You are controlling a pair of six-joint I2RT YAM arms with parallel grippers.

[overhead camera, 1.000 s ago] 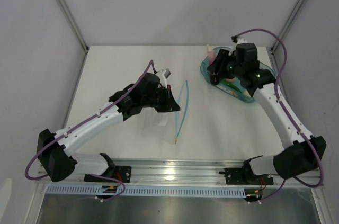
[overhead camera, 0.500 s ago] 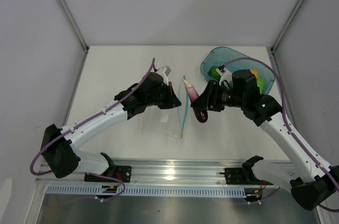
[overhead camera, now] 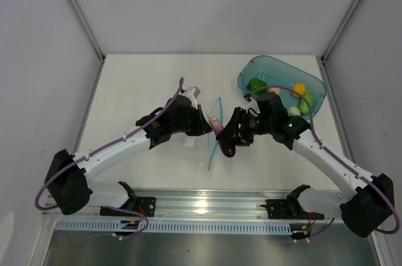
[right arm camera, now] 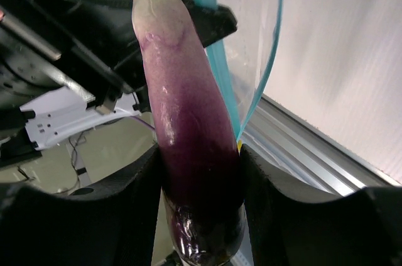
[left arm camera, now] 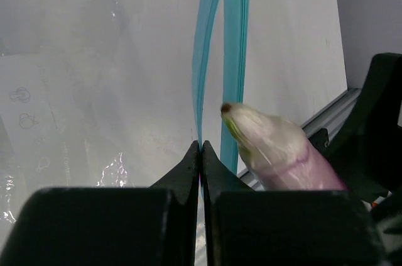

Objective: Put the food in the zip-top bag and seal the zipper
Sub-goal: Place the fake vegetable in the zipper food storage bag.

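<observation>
The tight spot is the bag (left arm camera: pixel 94 90) mouth: the 2 strips of the zipper (left arm camera: pixel 242 58) stand only a narrow slot apart, and the left gripper (left arm camera: pixel 201 149), pinching one strip, fills that side. The eggplant (right arm camera: pixel 182 109), clamped in the right gripper (right arm camera: pixel 201 178), has its pale tip just beside that slot, so both arms crowd mid-worktop (overhead camera: pixel 138 83). The tub (overhead camera: pixel 276 58) of food (overhead camera: pixel 298 90) blocks the back right. Open passage lies over the left and back-centre worktop.
</observation>
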